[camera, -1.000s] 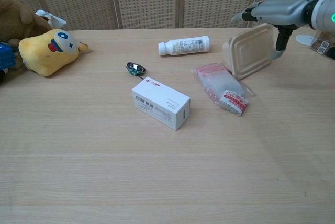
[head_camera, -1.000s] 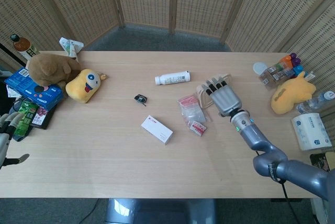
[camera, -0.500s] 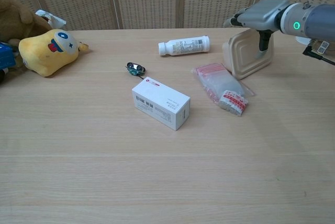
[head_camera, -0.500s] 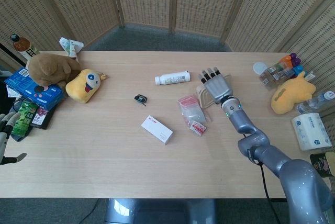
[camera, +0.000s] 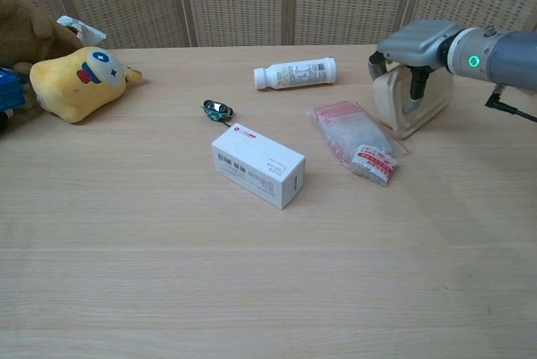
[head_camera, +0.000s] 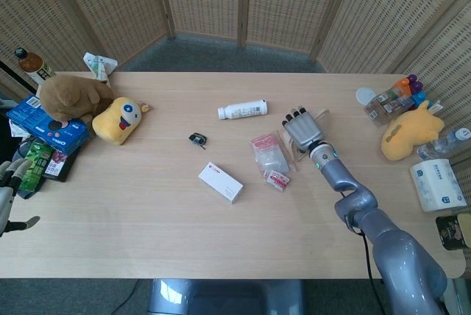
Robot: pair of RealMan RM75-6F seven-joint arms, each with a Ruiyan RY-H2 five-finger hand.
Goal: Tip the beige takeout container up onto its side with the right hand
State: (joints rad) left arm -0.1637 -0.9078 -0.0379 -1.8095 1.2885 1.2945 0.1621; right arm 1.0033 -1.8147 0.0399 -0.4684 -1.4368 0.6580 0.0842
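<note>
The beige takeout container stands up on its side at the right of the table, broad face toward the chest view. My right hand lies over its top and grips it, with fingers hanging down its left face. In the head view the right hand covers most of the container. At the table's near left edge my left hand hangs with fingers apart, holding nothing.
A clear plastic bag lies just left of the container, and a white bottle lies behind that. A white box and a small black object sit mid-table. Yellow plush toys flank the table.
The container has gone from leaning back to standing upright on its side and has shifted toward the right. My right hand has come down over its top.
</note>
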